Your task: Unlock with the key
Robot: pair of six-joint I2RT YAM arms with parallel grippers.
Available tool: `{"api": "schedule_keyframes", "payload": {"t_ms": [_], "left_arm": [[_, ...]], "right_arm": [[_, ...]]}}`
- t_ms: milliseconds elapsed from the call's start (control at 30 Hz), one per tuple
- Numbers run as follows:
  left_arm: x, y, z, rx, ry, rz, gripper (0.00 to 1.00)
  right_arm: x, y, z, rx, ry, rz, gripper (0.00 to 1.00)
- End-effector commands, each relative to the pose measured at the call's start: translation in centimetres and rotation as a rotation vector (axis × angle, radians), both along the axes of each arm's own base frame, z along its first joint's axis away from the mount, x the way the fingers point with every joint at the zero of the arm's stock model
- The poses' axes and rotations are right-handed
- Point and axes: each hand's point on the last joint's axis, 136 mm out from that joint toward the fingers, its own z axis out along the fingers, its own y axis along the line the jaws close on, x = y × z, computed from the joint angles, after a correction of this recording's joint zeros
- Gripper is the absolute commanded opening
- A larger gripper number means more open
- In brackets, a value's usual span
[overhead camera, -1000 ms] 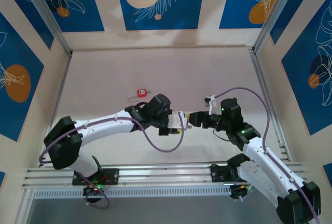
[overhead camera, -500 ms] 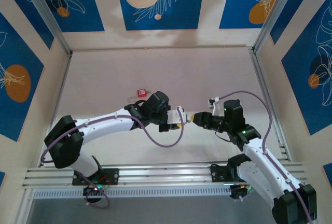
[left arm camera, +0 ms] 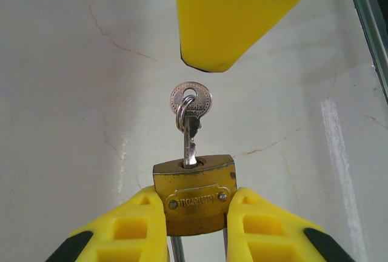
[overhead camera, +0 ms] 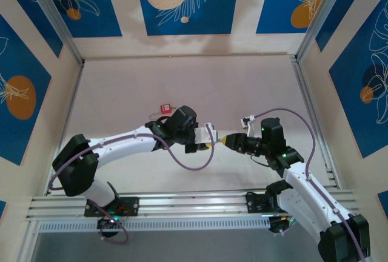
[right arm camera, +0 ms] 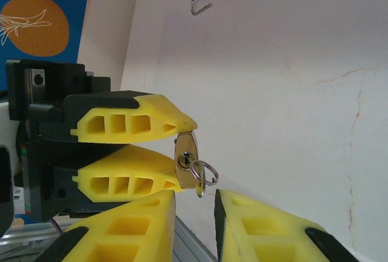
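Above the worktop (overhead camera: 242,86), the left end effector (left arm camera: 197,201) clamps a brass padlock (left arm camera: 194,189), the key (left arm camera: 190,107) sitting in its keyhole. The right end effector (right arm camera: 195,198) is slightly open at the key head, apparently not touching.

White arm links (overhead camera: 121,142) with chunky black joints (overhead camera: 76,165), purple cables (overhead camera: 193,168) looping off each — slotted bright-yellow fingers (left arm camera: 260,228), little green LEDs (overhead camera: 282,154) glowing.

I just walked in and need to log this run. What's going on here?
The left end effector is clamped on a brass padlock, and the key is seated in its keyhole. The right end effector faces it, with its fingers apart at the key's head and not gripping it. A red padlock lies by itself farther back on the table.
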Motion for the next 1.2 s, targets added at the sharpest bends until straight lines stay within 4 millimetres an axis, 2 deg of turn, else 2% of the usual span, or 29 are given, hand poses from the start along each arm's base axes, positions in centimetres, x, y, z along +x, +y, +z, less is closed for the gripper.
{"api": "schedule_keyframes", "payload": {"t_ms": [0,400,633,933,1167], "left_arm": [[0.2,-0.5,0.6,-0.03,0.018,-0.001,0.06],[0.0,-0.5,0.7,-0.032,0.027,-0.01,0.06],[-0.4,-0.7,1.1,-0.048,0.043,-0.026,0.06],[-0.9,-1.0,2.2,-0.09,0.053,-0.041,0.06],[-1.2,-1.6,3.6,-0.137,0.057,-0.055,0.06]], "right_arm": [[-0.2,0.5,0.2,0.018,-0.001,0.025,0.26],[0.1,1.0,0.0,0.009,-0.007,0.041,0.21],[0.2,1.2,0.0,-0.01,-0.019,0.05,0.1],[0.3,1.8,-0.7,-0.076,-0.055,0.08,0.02],[0.5,2.2,-1.6,-0.09,-0.054,0.097,0.01]]}}
